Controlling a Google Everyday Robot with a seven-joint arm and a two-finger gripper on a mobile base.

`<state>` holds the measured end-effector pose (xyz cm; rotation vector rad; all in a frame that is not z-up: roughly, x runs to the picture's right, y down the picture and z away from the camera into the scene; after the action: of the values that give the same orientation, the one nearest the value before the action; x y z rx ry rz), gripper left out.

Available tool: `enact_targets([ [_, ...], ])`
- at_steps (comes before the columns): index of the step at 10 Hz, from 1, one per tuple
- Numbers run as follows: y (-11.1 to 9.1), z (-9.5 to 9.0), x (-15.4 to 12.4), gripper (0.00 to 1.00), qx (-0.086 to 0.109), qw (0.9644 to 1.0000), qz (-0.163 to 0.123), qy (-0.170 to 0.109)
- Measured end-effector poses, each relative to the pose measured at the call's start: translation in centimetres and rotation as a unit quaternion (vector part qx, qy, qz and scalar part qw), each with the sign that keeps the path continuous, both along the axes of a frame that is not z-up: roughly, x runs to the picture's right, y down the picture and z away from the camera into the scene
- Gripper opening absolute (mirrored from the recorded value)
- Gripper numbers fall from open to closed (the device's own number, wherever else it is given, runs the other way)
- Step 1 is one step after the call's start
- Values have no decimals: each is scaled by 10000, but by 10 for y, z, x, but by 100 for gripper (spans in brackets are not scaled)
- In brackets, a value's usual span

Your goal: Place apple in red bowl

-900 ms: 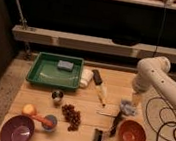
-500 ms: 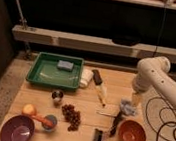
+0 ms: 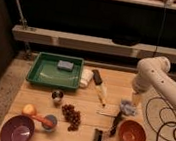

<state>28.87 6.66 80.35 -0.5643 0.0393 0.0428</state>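
The apple, small and yellow-orange, lies on the wooden table near its left front, just above the purple bowl. On the other side, at the right front, the orange-red bowl stands with nothing in it. My white arm comes in from the right and bends down toward the table. My gripper hangs low just up and left of the red bowl, far from the apple. It is open and holds nothing.
A green tray with a blue sponge sits at the back left. Between apple and red bowl are a small blue bowl with a carrot, a metal cup, grapes, a brush and a dark object. Cables lie right.
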Motion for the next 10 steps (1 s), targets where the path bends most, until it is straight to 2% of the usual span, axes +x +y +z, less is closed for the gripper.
enact_targets([
  [9, 1, 1, 0, 80, -6, 10000, 0, -3],
  [10, 0, 0, 1, 80, -47, 10000, -83, -25],
])
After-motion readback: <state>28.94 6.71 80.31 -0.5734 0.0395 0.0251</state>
